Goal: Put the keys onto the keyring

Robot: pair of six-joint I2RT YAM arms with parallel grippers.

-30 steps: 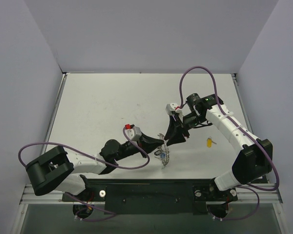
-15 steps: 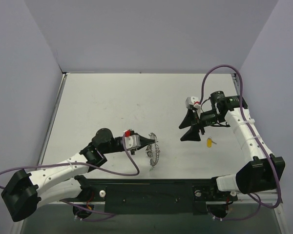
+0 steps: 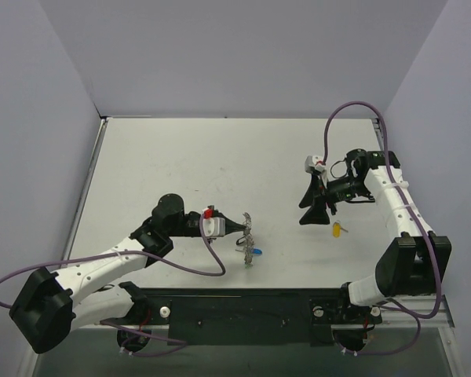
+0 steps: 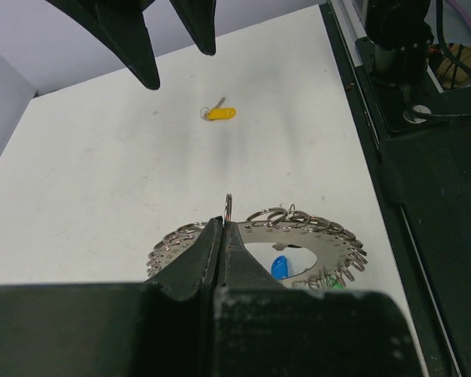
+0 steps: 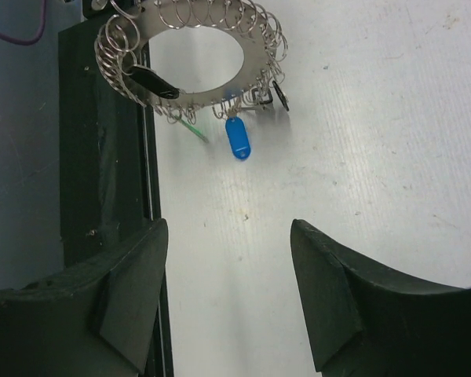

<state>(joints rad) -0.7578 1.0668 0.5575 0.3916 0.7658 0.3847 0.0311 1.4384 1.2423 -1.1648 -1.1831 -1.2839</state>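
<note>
Here, left end effector (image 4: 222, 229) pinches the scalloped metal keyring (image 4: 334, 242); right end effector (image 5: 229, 225) gapes empty.

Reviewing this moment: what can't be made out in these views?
Left wrist: near rim of the keyring is hidden behind the left gripper.
Right wrist: green key shows only as a thin sliver; yellow key lies outside the frame.
Top: how the blue key hangs on the keyring is too small to tell.

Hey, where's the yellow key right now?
Top view: the yellow key lies loose on the right of the table, just beside the open right pincer, far from the keyring.
</note>
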